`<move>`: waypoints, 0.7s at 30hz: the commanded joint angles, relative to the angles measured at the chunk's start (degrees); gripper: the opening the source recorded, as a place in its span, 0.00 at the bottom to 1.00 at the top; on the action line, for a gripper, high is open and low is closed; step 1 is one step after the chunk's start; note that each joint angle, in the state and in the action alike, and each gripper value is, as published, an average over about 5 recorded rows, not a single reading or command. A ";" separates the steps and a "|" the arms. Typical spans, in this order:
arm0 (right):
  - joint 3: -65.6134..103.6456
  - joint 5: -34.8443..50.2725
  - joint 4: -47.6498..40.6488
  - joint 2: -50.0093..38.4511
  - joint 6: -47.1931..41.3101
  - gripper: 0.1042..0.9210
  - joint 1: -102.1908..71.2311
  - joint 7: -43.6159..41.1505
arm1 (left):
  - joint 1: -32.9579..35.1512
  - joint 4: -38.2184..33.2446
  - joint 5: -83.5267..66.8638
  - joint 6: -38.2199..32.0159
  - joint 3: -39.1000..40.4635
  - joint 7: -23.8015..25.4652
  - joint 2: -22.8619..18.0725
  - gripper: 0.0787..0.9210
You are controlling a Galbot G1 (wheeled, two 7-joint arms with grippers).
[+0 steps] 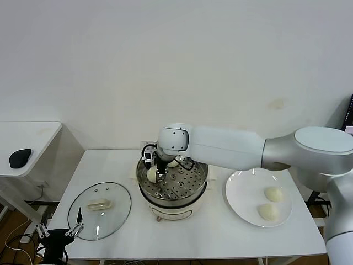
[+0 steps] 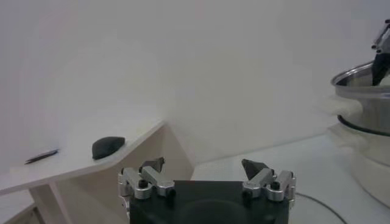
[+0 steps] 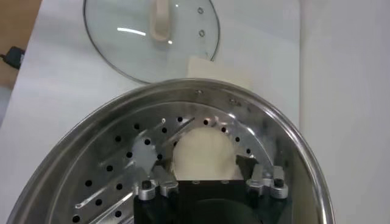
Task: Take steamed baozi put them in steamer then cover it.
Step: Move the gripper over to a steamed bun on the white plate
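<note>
The steamer (image 1: 199,184), a steel perforated basket on a cream pot base, stands mid-table. My right gripper (image 1: 157,175) reaches into its left side, open around a pale baozi (image 1: 151,174) resting on the perforated floor. The right wrist view shows that baozi (image 3: 204,149) between the fingers, inside the steamer rim (image 3: 274,122). A second baozi (image 1: 173,163) lies at the back of the basket. Two more baozi (image 1: 273,194) (image 1: 268,211) sit on the white plate (image 1: 242,193). The glass cover (image 1: 113,193) lies flat on the table's left, also in the right wrist view (image 3: 183,36). My left gripper (image 1: 60,229) is open and held raised at the front left.
A side table at the far left carries a black mouse (image 1: 20,158), seen also in the left wrist view (image 2: 108,146), with a pen (image 2: 41,156). The left wrist view shows the steamer (image 2: 365,91) far off. The plate sits near the table's right edge.
</note>
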 commanded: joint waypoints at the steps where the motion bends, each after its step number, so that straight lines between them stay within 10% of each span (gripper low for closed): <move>1: 1.51 -5.32 5.08 -11.09 2.01 0.88 6.72 -13.28 | -0.29 -0.24 0.04 0.12 0.26 0.12 0.21 0.88; 21: 9.21 -30.07 18.21 -49.55 23.73 0.88 -6.57 -27.85 | -0.41 0.41 -0.04 0.22 1.01 0.32 1.35 0.88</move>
